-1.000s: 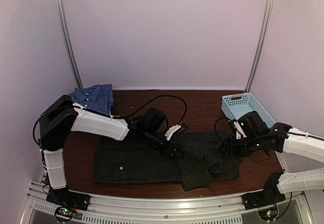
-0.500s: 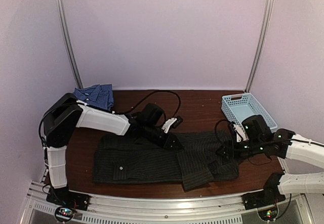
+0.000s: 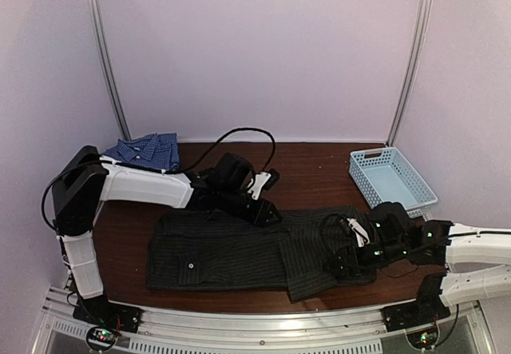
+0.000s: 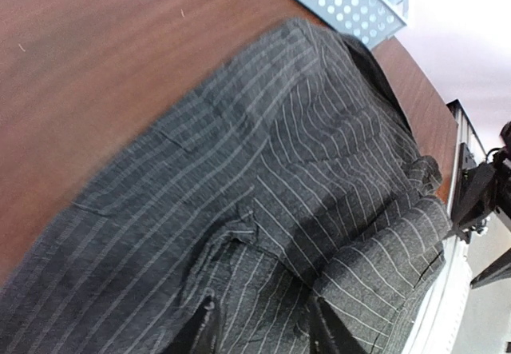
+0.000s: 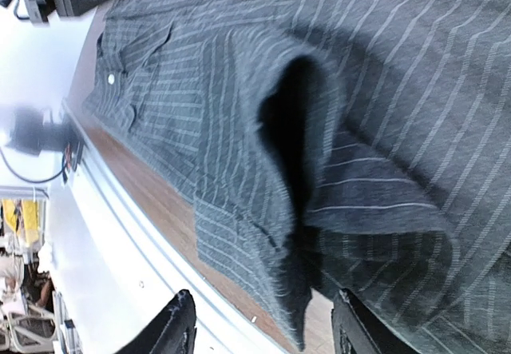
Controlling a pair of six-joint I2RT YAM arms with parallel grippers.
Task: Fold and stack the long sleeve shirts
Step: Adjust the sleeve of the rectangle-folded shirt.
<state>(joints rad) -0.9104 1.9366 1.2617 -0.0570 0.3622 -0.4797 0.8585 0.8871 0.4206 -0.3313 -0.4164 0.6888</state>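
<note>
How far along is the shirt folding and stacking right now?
Done: the blue shirt sits folded far left. In hand: the black shirt lies mostly spread, left end effector and right end effector open over it. Left: finish folding it, stack the two.

top view dim, soft even light, purple cast on the walls (image 3: 255, 50). black shirt (image 3: 223, 250) loses most detail against the dark table (image 3: 319, 170). left wrist view: blown-out white at the upper right, cloth smeared by motion blur at lower left. right wrist view: overexposed white band down the left side, deep shadow inside a shirt fold, stripes soft toward the right edge.
</note>
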